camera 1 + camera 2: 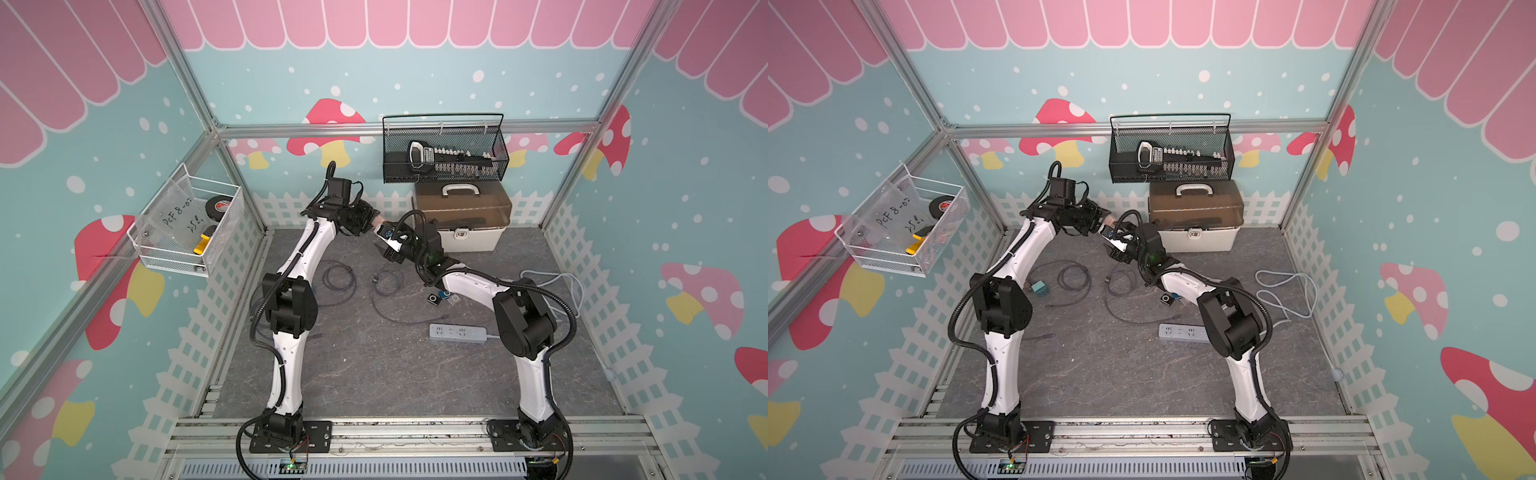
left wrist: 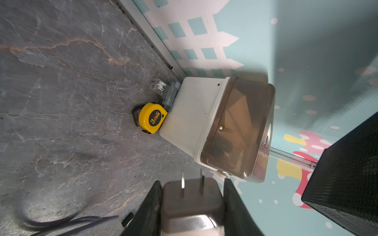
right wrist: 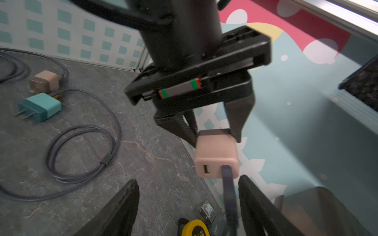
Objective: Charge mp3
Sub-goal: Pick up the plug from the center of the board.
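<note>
The small black mp3 player [image 1: 433, 299] lies flat on the surface [image 1: 374, 374], a little right of the centre of the frame in both top views, just beside the forearm of the right arm [image 1: 469, 282]. It is well apart from both pincers, which meet above the centre of the frame. From them it lies toward the lower right, so the right arm is the nearer one. As far as I can see, nothing is connected to it.

The pink adapter [image 3: 215, 155] is clamped at its sides by the left pincer [image 3: 214, 135], and its port face looks toward the right pincer [image 3: 188, 179]. A dark cable plug [image 3: 226, 173] sits at one port, seemingly pushed in. Its cable [image 3: 230, 204] runs back between the right jaws, which stand wide apart and clamp nothing. Plug and adapter thus make one line from pincer to pincer.

I judge that the next move is for the right jaws to close on the adapter or its plug, and for the left pincer then to let go. Where the free end of this cable lies, I cannot tell.
</note>
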`<state>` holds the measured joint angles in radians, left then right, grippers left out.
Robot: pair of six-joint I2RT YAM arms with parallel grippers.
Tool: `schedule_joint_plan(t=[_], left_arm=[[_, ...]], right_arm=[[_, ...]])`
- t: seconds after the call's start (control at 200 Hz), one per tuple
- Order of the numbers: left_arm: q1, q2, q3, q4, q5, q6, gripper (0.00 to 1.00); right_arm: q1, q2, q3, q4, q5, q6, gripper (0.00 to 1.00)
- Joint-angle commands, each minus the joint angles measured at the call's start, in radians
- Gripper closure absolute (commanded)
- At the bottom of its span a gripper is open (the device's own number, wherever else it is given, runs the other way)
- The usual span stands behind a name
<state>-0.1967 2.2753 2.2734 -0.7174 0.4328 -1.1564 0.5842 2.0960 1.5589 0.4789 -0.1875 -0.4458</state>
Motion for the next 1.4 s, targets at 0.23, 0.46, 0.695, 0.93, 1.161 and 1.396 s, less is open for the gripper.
schedule_joint_plan(t=[0.23,0.46,0.695,0.93,1.161,1.396], left_arm=[[-0.003,-0.086,-0.045,0.030,0.053,-0.023,0.81],[-0.003,-0.112,-0.062,0.033,0.055,-0.023,0.81],[-0.017,-0.127,-0.077,0.046,0.065,-0.030,0.81],[-0.028,-0.141,-0.106,0.062,0.081,-0.040,0.82],[-0.035,-0.149,-0.120,0.077,0.088,-0.053,0.82],[-0.043,-0.153,-0.158,0.122,0.109,-0.085,0.81]], right_arm=[[-0.002,0.041,0.055,0.111,0.040,-0.064,0.31],[-0.002,0.036,0.053,0.055,0.055,-0.089,0.36],[-0.007,0.046,0.093,-0.030,0.049,-0.077,0.39],[-0.010,0.061,0.110,-0.025,0.084,-0.107,0.48],[-0.011,0.071,0.111,-0.013,0.106,-0.122,0.56],[-0.012,0.073,0.096,0.086,0.104,-0.098,0.67]])
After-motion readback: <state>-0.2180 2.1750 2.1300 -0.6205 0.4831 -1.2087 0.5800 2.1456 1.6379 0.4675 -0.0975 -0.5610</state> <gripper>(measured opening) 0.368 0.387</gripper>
